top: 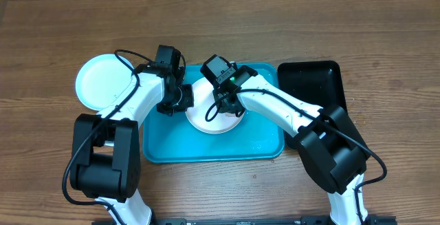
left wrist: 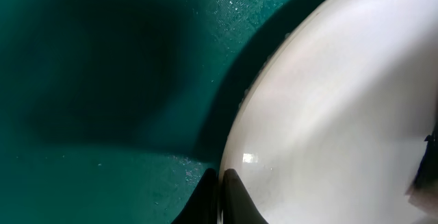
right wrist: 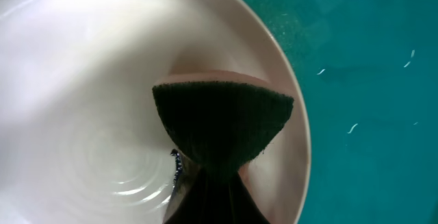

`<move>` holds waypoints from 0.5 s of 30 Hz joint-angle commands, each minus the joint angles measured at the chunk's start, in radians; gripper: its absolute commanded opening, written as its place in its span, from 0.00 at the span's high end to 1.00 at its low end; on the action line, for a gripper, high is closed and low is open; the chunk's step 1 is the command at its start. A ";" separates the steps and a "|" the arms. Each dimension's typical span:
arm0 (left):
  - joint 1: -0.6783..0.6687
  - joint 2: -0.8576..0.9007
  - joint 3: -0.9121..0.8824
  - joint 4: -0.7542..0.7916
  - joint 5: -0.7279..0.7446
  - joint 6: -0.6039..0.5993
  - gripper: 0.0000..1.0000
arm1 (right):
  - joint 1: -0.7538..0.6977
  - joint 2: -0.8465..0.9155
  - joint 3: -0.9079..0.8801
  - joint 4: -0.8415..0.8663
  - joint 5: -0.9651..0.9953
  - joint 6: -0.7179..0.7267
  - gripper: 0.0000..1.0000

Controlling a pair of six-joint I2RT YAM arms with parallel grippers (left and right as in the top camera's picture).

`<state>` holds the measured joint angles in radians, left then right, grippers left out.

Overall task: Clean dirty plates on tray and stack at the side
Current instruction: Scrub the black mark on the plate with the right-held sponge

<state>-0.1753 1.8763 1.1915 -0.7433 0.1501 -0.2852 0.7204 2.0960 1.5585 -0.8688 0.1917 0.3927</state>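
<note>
Sponge clamped in my right gripper on white plate, tray middle; left gripper pinching its rim may slip under scrubbing.

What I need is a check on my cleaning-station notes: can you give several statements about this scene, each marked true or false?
1. The right gripper holds a sponge against the white plate. True.
2. That plate sits on the black tray. False: it sits on the turquoise tray.
3. The left gripper hangs open above the plate. False: it is shut on the plate's rim.
4. A second plate lies left of the turquoise tray. True.
</note>
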 commanded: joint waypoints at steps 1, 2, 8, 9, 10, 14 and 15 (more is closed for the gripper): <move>-0.004 0.020 -0.005 -0.005 0.008 -0.006 0.96 | -0.006 0.004 0.011 0.001 0.067 0.005 0.96; -0.004 0.020 -0.005 -0.005 0.008 -0.006 0.96 | -0.008 0.006 0.011 0.001 0.066 0.005 0.96; -0.004 0.020 -0.005 -0.005 0.008 -0.007 0.96 | -0.011 0.052 0.011 0.004 0.034 0.005 0.96; -0.004 0.020 -0.005 -0.005 0.008 -0.007 0.96 | -0.011 0.068 0.011 0.005 0.010 0.005 0.96; -0.004 0.020 -0.005 -0.005 0.008 -0.007 0.96 | -0.011 0.080 0.011 0.007 -0.013 0.005 0.96; -0.004 0.020 -0.005 -0.005 0.008 -0.007 0.96 | -0.011 0.121 0.011 0.026 -0.146 0.005 0.96; -0.004 0.020 -0.005 -0.005 0.008 -0.007 0.96 | -0.011 0.123 0.011 0.030 -0.190 0.005 0.96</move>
<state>-0.1757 1.8763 1.1915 -0.7433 0.1509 -0.2852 0.7151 2.1475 1.5764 -0.8486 0.1555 0.3927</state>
